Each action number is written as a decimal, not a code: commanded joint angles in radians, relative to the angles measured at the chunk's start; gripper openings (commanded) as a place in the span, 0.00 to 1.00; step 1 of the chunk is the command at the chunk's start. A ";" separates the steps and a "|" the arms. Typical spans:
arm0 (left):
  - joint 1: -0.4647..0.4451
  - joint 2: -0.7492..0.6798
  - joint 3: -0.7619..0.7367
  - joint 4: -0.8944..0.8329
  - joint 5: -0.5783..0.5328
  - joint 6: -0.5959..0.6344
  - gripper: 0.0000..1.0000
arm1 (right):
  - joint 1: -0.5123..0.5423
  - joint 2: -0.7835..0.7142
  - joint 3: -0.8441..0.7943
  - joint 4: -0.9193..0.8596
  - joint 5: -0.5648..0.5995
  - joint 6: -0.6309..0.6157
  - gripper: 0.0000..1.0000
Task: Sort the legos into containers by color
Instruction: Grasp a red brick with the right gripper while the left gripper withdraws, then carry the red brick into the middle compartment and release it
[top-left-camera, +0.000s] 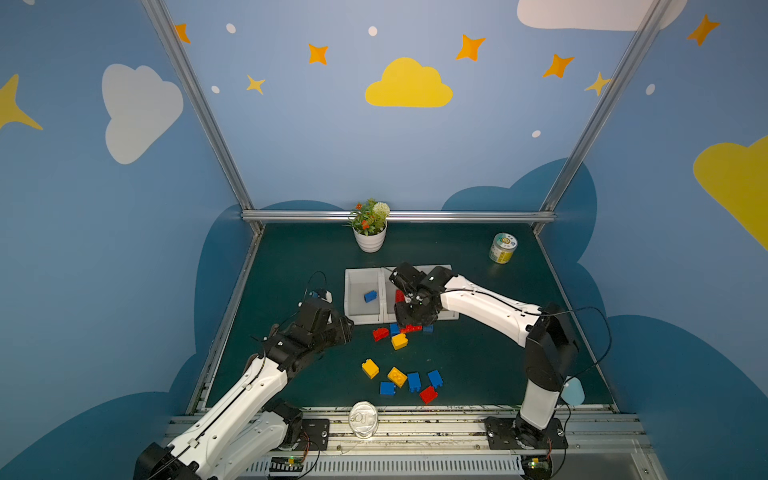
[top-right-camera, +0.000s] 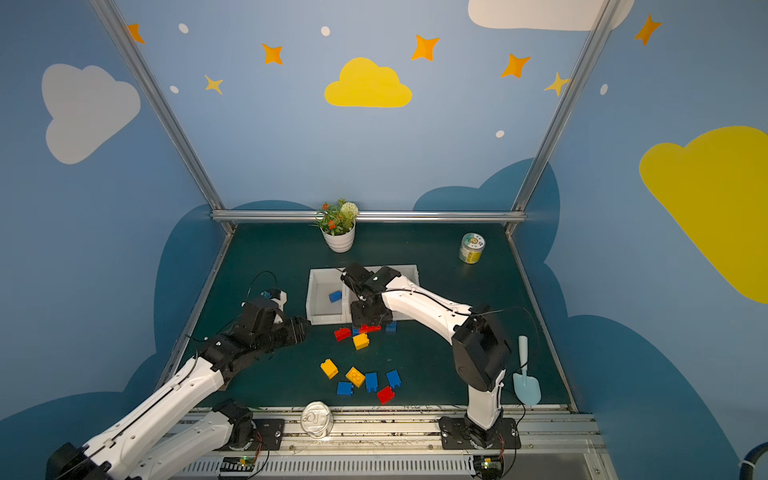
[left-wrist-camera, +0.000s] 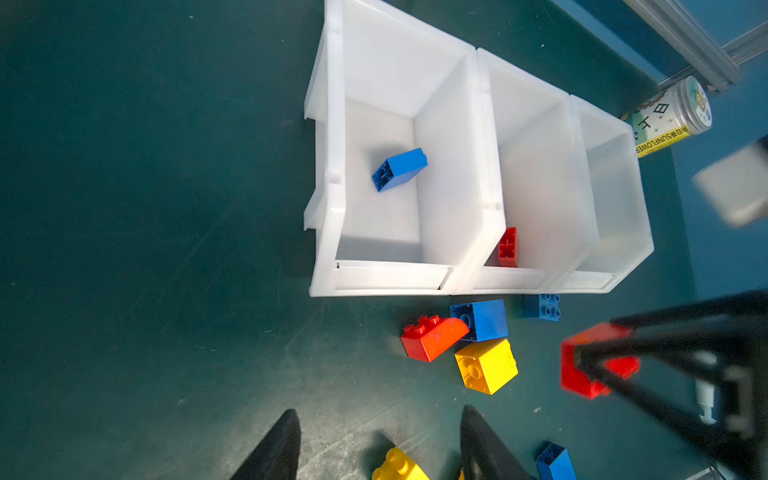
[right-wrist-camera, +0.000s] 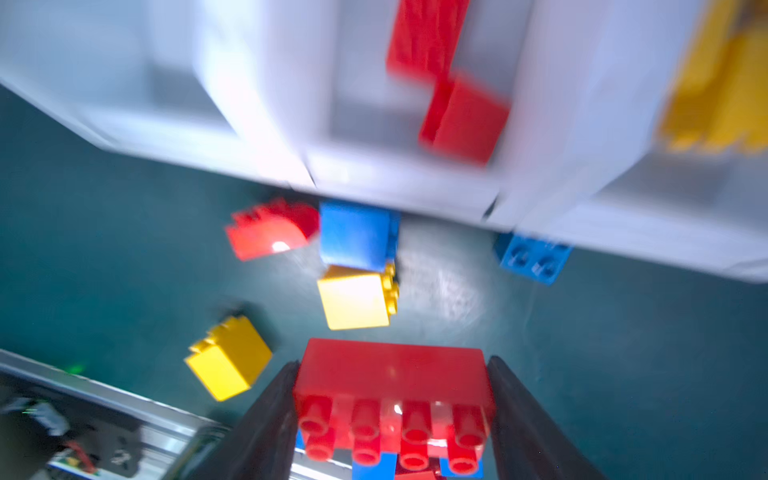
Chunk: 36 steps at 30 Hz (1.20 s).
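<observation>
My left gripper hangs beside the left bin, jaws spread with nothing between them. The 3 containers stand joined in 1 row at mid-table on the green mat. The left bin holds 1 blue brick. The middle bin holds 2 red bricks. The right bin shows something yellow, seen only in the blurred right wrist view.

My right gripper hovers just in front of the middle bin. Its fingers pinch a long red brick by its 2 short ends, studs facing the wrist camera. Blue shows beneath it; I cannot tell whether that is attached.

4 loose legos lie just before the bins: a red curved brick, a blue cube touching it, a yellow cube and a low blue brick. 6 more lie nearer my bases: yellow, yellow, blue, blue, blue, red.

Handling, as I judge it: each brick is light, rigid and hollow, with glossy walls that may slip. The best hold is across 2 flat parallel walls, low on the body, never on the studs or the curved face. Touching bricks may drag a neighbour along.
</observation>
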<state>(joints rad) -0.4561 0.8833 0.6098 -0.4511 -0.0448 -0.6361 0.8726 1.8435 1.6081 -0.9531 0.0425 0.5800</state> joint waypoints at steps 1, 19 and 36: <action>0.004 -0.013 -0.012 -0.019 -0.002 -0.003 0.62 | -0.044 0.074 0.132 -0.057 0.024 -0.120 0.60; 0.006 -0.093 -0.074 -0.059 0.010 -0.032 0.62 | -0.130 0.390 0.530 -0.118 -0.030 -0.188 0.77; -0.001 -0.065 -0.065 -0.082 0.045 0.014 0.62 | -0.130 0.108 0.334 -0.075 -0.049 -0.178 0.79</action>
<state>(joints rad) -0.4538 0.8139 0.5404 -0.4984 -0.0154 -0.6514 0.7422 2.0415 2.0083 -1.0412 0.0040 0.3885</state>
